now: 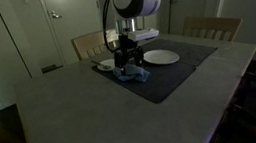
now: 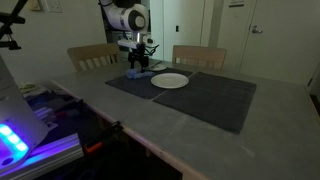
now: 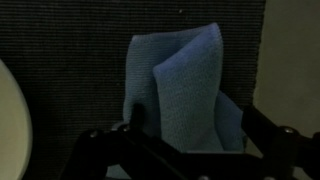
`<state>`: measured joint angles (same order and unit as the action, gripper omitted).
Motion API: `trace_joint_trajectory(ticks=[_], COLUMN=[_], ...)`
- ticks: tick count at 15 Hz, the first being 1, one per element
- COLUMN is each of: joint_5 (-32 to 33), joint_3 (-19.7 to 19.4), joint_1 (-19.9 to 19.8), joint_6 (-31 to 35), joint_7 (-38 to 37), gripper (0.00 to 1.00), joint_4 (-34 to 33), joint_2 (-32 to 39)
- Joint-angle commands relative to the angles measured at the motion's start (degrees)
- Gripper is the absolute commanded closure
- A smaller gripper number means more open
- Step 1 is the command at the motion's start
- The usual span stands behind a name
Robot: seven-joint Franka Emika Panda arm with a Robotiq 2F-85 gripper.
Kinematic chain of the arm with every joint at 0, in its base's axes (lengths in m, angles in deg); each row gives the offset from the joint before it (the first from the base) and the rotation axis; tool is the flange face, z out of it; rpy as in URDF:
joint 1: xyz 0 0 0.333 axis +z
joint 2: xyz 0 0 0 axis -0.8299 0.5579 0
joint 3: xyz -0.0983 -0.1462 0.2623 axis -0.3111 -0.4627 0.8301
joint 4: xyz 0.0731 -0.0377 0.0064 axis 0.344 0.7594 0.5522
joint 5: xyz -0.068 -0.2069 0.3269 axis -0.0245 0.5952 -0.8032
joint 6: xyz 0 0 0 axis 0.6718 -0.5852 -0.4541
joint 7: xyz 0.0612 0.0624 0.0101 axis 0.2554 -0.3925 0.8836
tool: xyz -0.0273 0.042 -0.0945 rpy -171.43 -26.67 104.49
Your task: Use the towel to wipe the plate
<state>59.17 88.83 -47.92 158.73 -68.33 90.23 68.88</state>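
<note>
Blue towel (image 3: 180, 95) bunched upright on the dark mat (image 3: 70, 40).
Pincer (image 3: 185, 140) spread wide around it, not yet clamped; plate (image 1: 160, 57) nearby.

We see a round white ceramic plate (image 2: 170, 81) on the dark woven placemat (image 2: 215, 100) atop the grey table (image 2: 140, 125); a crumpled blue cloth towel (image 1: 131, 73) lies beside it, two wooden chairs (image 2: 199, 56) stand behind.

The soft blue cloth towel (image 3: 180, 95) looks nubbly and matt. Under it lies a dark woven fabric placemat (image 3: 70, 40), coarse-grained. The round white plate (image 2: 170, 81) appears smooth and faintly glossy. The grey desk (image 1: 84, 118) is matt, and the pale chairs (image 2: 200, 55) look wooden.
</note>
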Motion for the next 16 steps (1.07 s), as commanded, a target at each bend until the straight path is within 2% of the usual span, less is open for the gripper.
trace_joint_trajectory(ticks=[1,2,4,14,16], joint_5=[-2.3,-2.6,-3.1,-1.9,-1.6], joint_3=[0.3,0.2,0.1,-1.7,-1.7], joint_1=[-0.9,-0.9,-0.8,0.6,0.8], joint_6=[0.2,0.2,0.0,-0.8,-2.0], joint_7=[1.6,1.4,1.1,-1.9,-1.9], gripper=[0.0,0.0,0.26,0.98,1.0], joint_4=[-1.7,-1.7,-2.1,-1.8,-1.9], joint_2=[2.1,2.2,2.5,1.2,0.7])
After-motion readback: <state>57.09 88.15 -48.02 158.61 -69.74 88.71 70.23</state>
